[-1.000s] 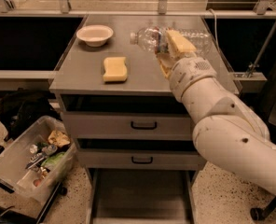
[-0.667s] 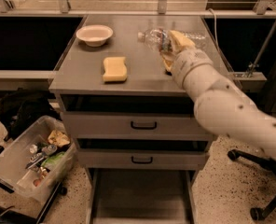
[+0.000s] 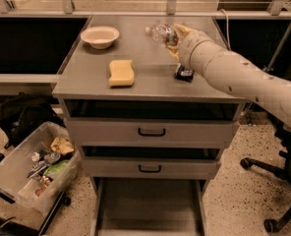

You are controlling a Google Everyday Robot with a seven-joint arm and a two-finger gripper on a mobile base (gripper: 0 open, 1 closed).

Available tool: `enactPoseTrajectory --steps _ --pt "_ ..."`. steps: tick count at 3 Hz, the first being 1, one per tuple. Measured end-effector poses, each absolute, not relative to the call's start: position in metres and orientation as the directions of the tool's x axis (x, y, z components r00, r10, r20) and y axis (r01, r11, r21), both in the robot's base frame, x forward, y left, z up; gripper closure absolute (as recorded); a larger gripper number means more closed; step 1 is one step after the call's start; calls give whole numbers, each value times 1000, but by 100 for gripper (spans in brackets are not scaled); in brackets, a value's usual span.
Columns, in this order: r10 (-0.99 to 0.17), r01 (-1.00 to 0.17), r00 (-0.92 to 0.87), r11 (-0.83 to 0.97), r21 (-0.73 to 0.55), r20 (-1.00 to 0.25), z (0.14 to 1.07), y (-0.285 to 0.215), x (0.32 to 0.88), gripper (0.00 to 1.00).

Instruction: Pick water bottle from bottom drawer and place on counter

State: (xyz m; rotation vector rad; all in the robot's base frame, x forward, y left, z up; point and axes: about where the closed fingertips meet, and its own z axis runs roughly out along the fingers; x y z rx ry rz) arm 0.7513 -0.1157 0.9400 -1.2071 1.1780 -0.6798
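Observation:
The water bottle [image 3: 161, 33] is clear, lies on its side with its small cap pointing left, and is held at the back right part of the counter [image 3: 145, 58]. My gripper [image 3: 177, 35] reaches in from the right on a long cream arm and is shut around the bottle's middle. I cannot tell whether the bottle touches the counter. The bottom drawer [image 3: 148, 205] stands pulled open below, and its flat grey floor shows nothing on it.
A yellow sponge [image 3: 121, 73] and a white bowl [image 3: 100, 36] sit on the counter's left half. A dark snack packet [image 3: 184, 73] lies under my arm. A plastic bin of litter [image 3: 35, 166] and a black bag [image 3: 22, 116] are on the floor at left, a chair base [image 3: 276, 181] at right.
The arm has stretched out further over the counter with the bottle still in the gripper. The dark snack packet, hidden by the arm before, now shows.

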Motion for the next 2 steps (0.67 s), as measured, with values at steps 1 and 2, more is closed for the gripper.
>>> enactPoseTrajectory --steps 1,2 --pt "-898 -294 283 253 -921 -337 910 -118 767 100" --pt "-908 -387 252 224 -895 -336 882 -129 775 100"
